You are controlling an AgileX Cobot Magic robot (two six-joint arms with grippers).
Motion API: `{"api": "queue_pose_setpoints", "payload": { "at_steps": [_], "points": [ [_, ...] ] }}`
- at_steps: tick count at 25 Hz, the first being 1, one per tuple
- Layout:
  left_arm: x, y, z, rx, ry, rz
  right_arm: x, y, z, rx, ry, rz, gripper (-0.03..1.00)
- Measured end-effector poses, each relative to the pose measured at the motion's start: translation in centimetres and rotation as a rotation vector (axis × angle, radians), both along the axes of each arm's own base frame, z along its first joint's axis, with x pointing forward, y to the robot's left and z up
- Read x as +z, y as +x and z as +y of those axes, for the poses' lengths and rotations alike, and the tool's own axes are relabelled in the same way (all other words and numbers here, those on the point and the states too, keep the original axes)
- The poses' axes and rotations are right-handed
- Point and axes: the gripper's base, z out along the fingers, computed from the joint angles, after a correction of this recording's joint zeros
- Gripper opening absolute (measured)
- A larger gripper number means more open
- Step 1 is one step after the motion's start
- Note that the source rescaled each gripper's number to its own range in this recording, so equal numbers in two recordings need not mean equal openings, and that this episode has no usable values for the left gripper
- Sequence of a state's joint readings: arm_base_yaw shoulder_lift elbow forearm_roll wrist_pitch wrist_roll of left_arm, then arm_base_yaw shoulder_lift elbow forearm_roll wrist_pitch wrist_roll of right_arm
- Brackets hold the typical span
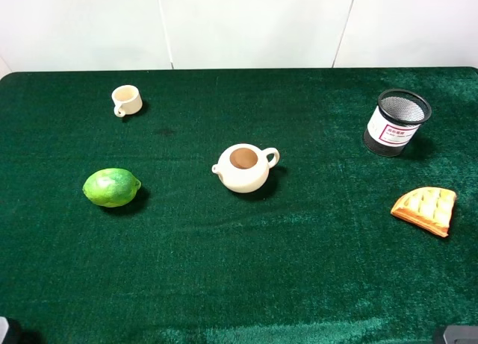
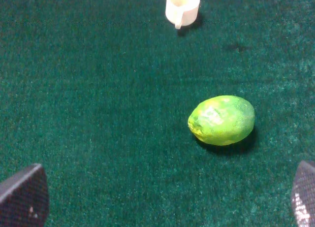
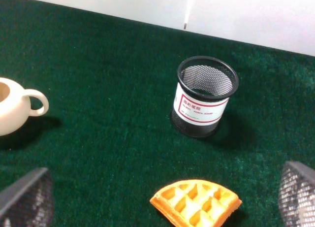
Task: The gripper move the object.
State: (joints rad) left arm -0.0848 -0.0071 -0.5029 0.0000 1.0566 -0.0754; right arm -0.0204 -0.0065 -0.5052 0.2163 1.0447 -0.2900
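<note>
Right gripper (image 3: 162, 200) high over the green cloth (image 1: 314, 262), fingers (image 3: 27, 200) wide (nothing held), mesh pen cup (image 3: 204, 96) upright at upper right.

Lab-style tabletop: green felt (image 1: 299, 269), white panels (image 1: 254, 23)

Even, bright overhead light; short soft shadows fall right of each item on the counter (image 1: 314, 284); wrist-view edges blur.

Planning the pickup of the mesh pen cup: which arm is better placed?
Right. The mesh pen cup stands on the right of the table, ahead of the open right gripper; the left gripper faces the lime.
</note>
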Motion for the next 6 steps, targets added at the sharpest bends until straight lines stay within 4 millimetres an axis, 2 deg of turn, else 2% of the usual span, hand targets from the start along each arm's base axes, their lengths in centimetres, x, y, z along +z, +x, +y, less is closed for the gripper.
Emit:
{"api": "queue_pose_setpoints", "payload": {
  "at_steps": [6],
  "points": [
    [0.00,0.00,0.00,0.000,0.000,0.000,0.00,0.00,0.00,0.000,0.000,0.000,1.00]
  ]
}}
